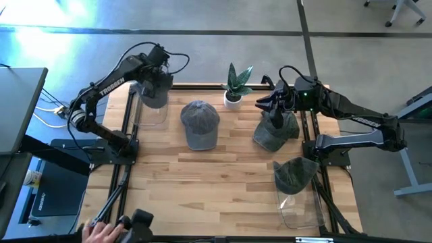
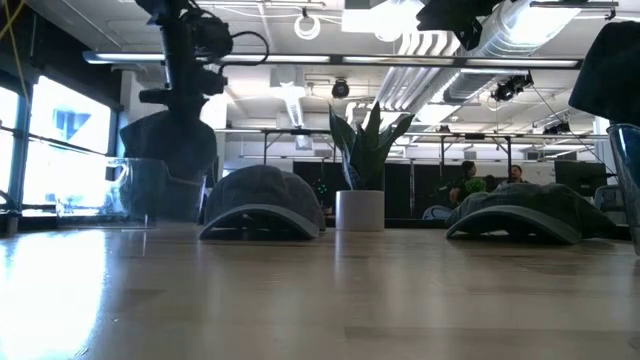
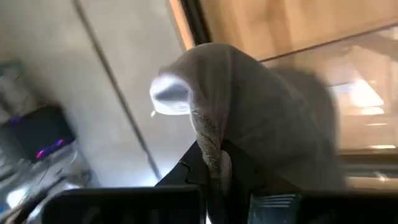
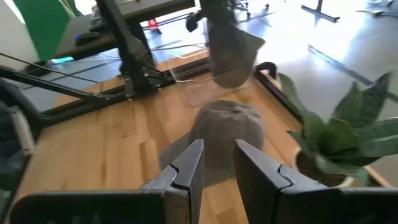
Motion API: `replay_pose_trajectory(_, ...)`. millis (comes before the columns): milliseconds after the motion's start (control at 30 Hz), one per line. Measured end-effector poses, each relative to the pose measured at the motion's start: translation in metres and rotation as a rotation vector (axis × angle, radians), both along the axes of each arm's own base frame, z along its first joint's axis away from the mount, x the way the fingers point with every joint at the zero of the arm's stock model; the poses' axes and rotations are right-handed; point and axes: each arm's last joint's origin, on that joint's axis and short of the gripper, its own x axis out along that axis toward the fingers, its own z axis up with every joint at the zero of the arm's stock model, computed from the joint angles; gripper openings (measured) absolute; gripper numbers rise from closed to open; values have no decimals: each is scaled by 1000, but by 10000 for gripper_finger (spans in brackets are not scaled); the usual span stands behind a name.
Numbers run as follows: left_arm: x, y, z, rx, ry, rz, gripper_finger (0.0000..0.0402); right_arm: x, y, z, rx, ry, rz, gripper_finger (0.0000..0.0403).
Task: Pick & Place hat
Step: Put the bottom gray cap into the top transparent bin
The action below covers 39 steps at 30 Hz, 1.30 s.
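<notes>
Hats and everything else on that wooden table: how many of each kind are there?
Hats: 4 (far-left hat, middle hat, right hat, front-right hat)
Clear containers: 2 (left clear container, right clear container)
Potted plant: 1
Total: 7

4 grey hats: 1 (image 1: 154, 91) hanging over clear bin, 1 (image 1: 200, 123) table ctr, 2 right

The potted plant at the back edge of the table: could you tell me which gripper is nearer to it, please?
Right. The right gripper sits just beside the potted plant, over a hat; the left gripper hangs farther off, holding another hat.
</notes>
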Motion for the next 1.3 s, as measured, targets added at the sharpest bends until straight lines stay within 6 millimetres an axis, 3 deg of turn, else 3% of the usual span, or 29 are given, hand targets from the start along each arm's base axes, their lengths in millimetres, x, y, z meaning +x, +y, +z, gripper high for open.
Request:
replay_pose_trajectory(200,-9,15,-10,-37,96,-99,9,0,1,0,17,-5,21,83)
replay_pose_trajectory(500,-7,39,-31,-47,113,20,79,0,1,0,18,-5,22,83)
replay_pose_trajectory(733,1,52,-25,93,35,42,124,0,1,0,45,-11,12,83)
replay_pose_trajectory(933,-6,54,-23,95,-11,131,183,0,1,0,64,-14,5,83)
replay_pose_trajectory(1100,-14,51,-11,142,-80,272,221,0,1,0,74,-16,1,83)
replay_pose_trajectory(1300,-21,44,39,240,-377,308,203,0,1,0,76,-16,-7,82)
